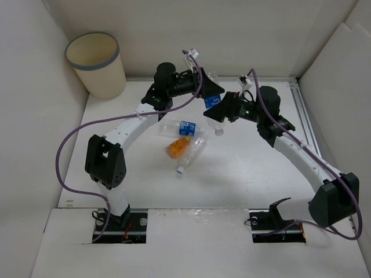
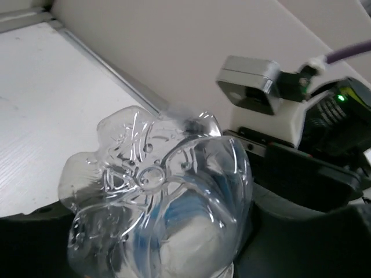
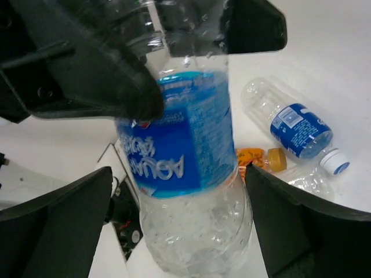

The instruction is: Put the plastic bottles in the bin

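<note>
A clear blue-labelled plastic bottle [image 1: 212, 102] hangs in the air between both arms at the table's back middle. My left gripper [image 1: 207, 87] is shut on its base end. The left wrist view shows the bottle's ribbed bottom [image 2: 156, 191] filling the gripper [image 2: 168, 249]. My right gripper [image 1: 219, 114] is open, one finger on each side of the bottle's [image 3: 185, 174] lower part. In the right wrist view [image 3: 179, 226] the left arm's black fingers [image 3: 104, 75] clamp the bottle above the label. The cream bin [image 1: 99, 69] stands at the far left corner.
Three bottles lie on the table under the arms: a blue-labelled one [image 1: 181, 127] [image 3: 293, 128], an orange-filled one with a yellow cap [image 1: 178, 147] [image 3: 258, 157], and a clear white-capped one [image 1: 192, 155]. White walls enclose the table at the back and on both sides.
</note>
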Tool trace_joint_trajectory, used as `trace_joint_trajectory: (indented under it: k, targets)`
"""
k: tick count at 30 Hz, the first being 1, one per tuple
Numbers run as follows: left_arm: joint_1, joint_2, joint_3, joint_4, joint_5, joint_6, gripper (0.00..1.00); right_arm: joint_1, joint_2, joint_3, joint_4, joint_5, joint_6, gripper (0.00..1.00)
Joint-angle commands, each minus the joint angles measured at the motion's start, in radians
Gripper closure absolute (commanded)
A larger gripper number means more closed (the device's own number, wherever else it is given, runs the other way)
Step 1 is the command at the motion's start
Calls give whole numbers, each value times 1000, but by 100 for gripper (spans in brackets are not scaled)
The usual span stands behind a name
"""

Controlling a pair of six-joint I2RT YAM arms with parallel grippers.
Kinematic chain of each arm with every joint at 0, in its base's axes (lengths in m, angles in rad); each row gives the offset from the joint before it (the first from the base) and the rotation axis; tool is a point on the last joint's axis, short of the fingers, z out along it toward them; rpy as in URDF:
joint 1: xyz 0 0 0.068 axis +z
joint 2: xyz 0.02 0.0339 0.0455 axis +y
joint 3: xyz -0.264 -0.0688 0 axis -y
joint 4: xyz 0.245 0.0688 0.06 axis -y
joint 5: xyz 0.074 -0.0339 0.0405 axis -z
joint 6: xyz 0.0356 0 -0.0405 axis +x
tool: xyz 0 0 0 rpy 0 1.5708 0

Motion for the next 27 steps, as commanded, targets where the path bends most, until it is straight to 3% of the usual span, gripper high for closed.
trace_joint_trajectory:
  k: [1,3,7,12,16,18,21,27]
  targets:
    - [29,-49,69,-45,-214,42,100,-10,-23,19,85,23,-3,0]
    - [94,-34,118,-131,-397,42,100,-48,-48,-11,68,46,-4,0]
    - [269,76,423,-242,-475,-19,100,-155,-77,-77,13,59,-27,0]
    - [476,219,702,-271,-584,-103,100,-168,-88,-104,-82,122,-94,0]
    - [582,241,716,-185,-838,-65,100,-168,-88,-115,-125,166,-129,0]
    - [593,241,716,-147,-1080,8,100,-157,-88,-126,-125,166,-140,0]
    - [615,218,626,-12,-1304,113,100,-129,-63,-135,-134,233,-140,0]
    - [636,309,644,101,-1483,246,100,-83,-34,-114,-162,263,-162,0]
